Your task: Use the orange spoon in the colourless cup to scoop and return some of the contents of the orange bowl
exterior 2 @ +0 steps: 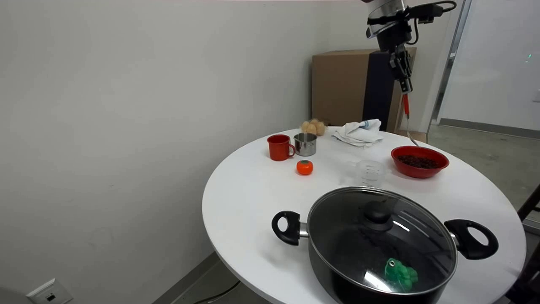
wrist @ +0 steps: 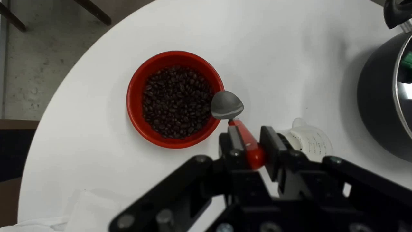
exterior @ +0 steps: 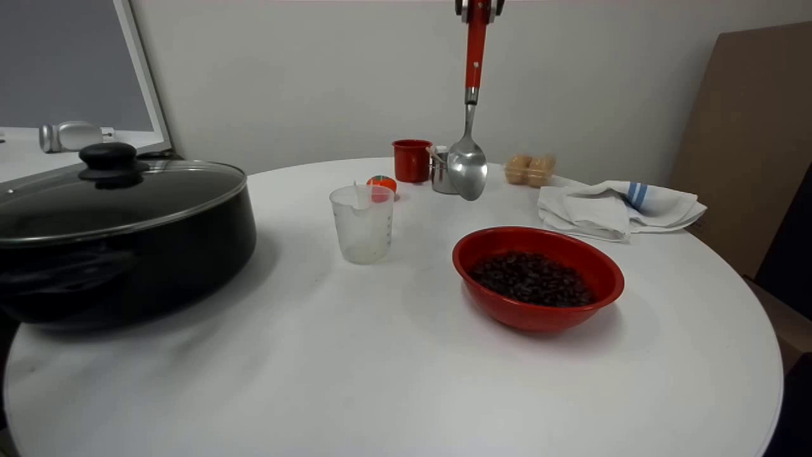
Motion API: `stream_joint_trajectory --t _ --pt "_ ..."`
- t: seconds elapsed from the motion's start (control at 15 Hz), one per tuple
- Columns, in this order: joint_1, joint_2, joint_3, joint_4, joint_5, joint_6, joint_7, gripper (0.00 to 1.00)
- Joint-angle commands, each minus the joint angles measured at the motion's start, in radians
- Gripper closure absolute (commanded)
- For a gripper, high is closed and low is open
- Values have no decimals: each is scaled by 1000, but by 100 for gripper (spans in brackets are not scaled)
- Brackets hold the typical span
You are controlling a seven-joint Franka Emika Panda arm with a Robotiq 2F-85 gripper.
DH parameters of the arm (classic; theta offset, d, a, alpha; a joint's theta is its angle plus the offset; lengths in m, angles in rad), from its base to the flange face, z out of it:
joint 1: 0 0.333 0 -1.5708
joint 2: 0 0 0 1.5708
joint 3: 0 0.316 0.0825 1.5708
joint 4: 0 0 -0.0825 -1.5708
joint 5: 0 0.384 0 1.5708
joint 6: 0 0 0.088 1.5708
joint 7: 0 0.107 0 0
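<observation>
Red-handled spoon (exterior: 471, 95) pinched in the gripper (wrist: 249, 138), long axis steeply downward, scoop end lowest. Red bowl (wrist: 135, 100) of coffee beans (wrist: 177, 102) lies below the gripper, ahead and left in the wrist view; clear measuring cup (wrist: 312, 141) below, to the right. Gripper points down, slightly tilted — likely next: shift bowlward, then lower.
</observation>
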Motion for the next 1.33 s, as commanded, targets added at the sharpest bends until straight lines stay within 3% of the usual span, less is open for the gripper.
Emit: stream_joint_trajectory --t 0.0,0.6,1.27 --pt "-2 87 5 81 29 2 -1 95" --pt "-20 246 -4 253 24 8 5 95" --pt "-40 341 -14 302 8 86 1 95"
